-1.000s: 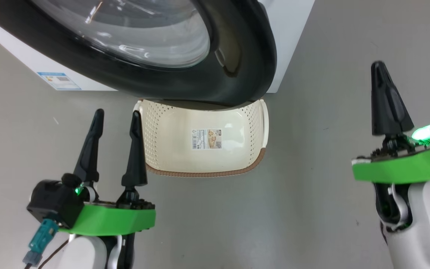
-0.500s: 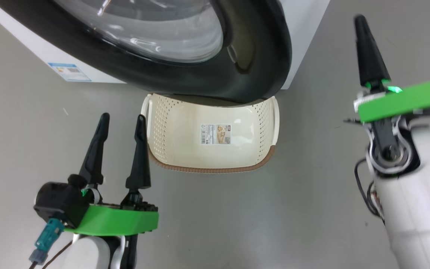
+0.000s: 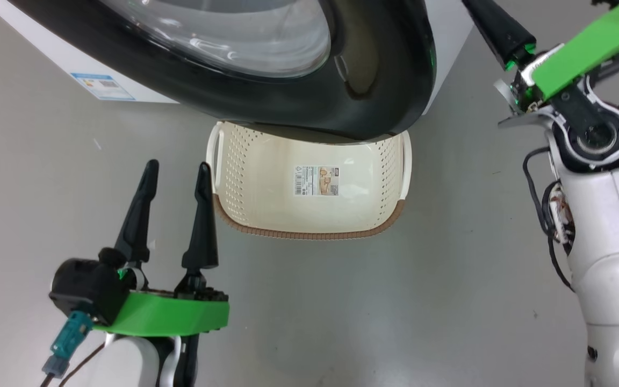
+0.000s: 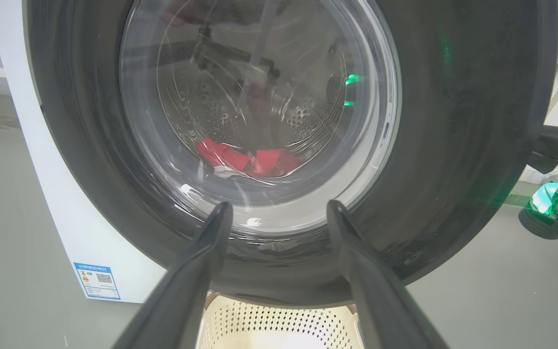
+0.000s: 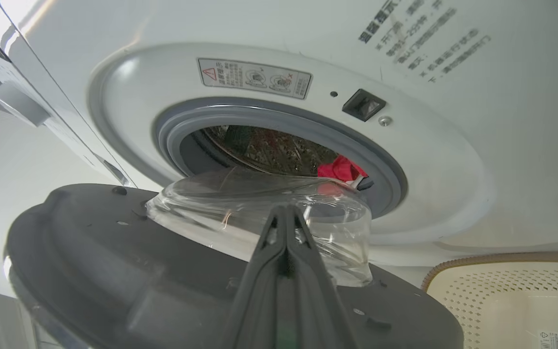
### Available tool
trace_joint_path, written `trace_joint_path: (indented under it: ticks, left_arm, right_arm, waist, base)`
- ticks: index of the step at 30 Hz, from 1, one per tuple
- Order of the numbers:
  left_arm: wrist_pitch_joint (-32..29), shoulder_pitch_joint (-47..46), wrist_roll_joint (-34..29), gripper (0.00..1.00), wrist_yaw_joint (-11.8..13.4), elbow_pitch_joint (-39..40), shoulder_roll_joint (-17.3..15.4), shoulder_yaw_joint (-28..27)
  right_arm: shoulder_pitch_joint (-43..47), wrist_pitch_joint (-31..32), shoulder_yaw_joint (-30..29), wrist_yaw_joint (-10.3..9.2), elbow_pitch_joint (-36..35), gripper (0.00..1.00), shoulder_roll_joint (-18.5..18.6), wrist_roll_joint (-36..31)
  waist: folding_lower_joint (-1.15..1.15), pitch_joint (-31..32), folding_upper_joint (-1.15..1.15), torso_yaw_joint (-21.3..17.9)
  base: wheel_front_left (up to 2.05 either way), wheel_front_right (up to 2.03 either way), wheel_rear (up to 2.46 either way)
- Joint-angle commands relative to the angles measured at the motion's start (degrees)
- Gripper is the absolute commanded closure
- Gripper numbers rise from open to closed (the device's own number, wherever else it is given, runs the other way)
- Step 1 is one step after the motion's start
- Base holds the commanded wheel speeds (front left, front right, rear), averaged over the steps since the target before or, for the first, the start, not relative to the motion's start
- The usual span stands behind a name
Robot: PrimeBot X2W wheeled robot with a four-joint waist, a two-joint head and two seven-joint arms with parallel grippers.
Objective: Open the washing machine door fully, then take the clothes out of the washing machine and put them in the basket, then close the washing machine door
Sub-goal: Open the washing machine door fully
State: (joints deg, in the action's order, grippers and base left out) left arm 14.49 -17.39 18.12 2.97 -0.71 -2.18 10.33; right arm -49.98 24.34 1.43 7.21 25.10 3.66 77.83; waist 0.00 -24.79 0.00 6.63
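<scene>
Item: washing machine door [image 3: 384, 70], ajar, upper centre. Tool: right gripper [image 5: 286, 212], pinched closed, empty; advise sweeping inner face outward. Spare: left gripper [image 3: 177, 166], lower left, spread wide.

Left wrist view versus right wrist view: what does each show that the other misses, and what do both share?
Left wrist: the round washing machine door's glossy black outer face, a blue sticker on the white machine, the open left gripper. Right wrist: the door's grey inner side, the grey rubber ring, a warning label. Both: bright red clothes in the steel drum, the cream perforated basket.
</scene>
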Motion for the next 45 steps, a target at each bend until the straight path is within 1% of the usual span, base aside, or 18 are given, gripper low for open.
trace_joint_path:
  ticks: [1, 6, 9, 12, 22, 31, 39, 45]
  left_arm:
    - [0.5, -0.8, -0.4, 0.0, 0.0, 1.3, -0.7, -1.6]
    - [0.5, -1.0, -0.4, 0.0, 0.2, 1.4, -0.7, -1.4]
    - [0.5, -1.1, -0.3, 0.0, 0.3, 1.5, -0.7, -1.2]
    - [0.5, -1.0, -0.3, 0.0, 0.4, 1.6, -0.7, -1.3]
    - [0.5, -1.3, -0.7, 0.0, 0.6, 1.5, -0.7, -1.2]
    - [0.5, -0.9, -1.3, 0.0, 0.6, 1.3, -0.7, -1.7]
    - [0.5, -0.2, -1.3, 0.0, 1.0, 1.1, -0.7, -1.6]
    - [0.5, 0.7, -0.6, 0.0, 1.7, 1.0, -0.7, -1.2]
  right_arm:
    - [-1.8, 2.0, 0.7, 0.28, -0.9, 1.0, -0.8, 0.9]
    - [-4.4, 10.8, 1.6, 0.28, 0.9, 1.0, -0.7, 3.0]
    - [-4.7, 14.3, 1.7, 0.28, 0.6, 1.0, -0.6, 3.5]
    - [-4.2, 16.5, 1.8, 0.28, -0.7, 1.0, -0.5, 3.3]
    - [0.0, 19.1, 1.4, 0.28, -5.1, 1.0, -0.7, 3.2]
    - [3.6, 20.5, 2.5, 0.28, -6.0, 1.0, -0.8, 3.9]
    - [6.6, 20.5, 5.2, 0.28, -7.4, 1.0, -0.8, 6.5]
    - [9.3, 20.6, 6.9, 0.28, -8.8, 1.0, -0.8, 7.3]
  waist:
    - [0.0, -0.2, 0.0, 0.1]
    - [0.0, -0.7, 0.0, 0.3]
    - [0.0, -0.9, 0.0, 0.4]
    - [0.0, -1.1, 0.0, 0.3]
    - [0.0, -1.0, 0.0, -0.4]
    - [0.0, 0.0, 0.0, -0.5]
    - [0.0, 1.9, 0.0, 0.3]
    - [0.0, 3.8, 0.0, 1.7]
  base:
    - [0.0, 0.0, 0.0]
    - [0.0, 0.0, 0.0]
    - [0.0, 0.0, 0.0]
    - [0.0, 0.0, 0.0]
    - [0.0, 0.0, 0.0]
    - [0.0, 0.0, 0.0]
    - [0.0, 0.0, 0.0]
    - [0.0, 0.0, 0.0]
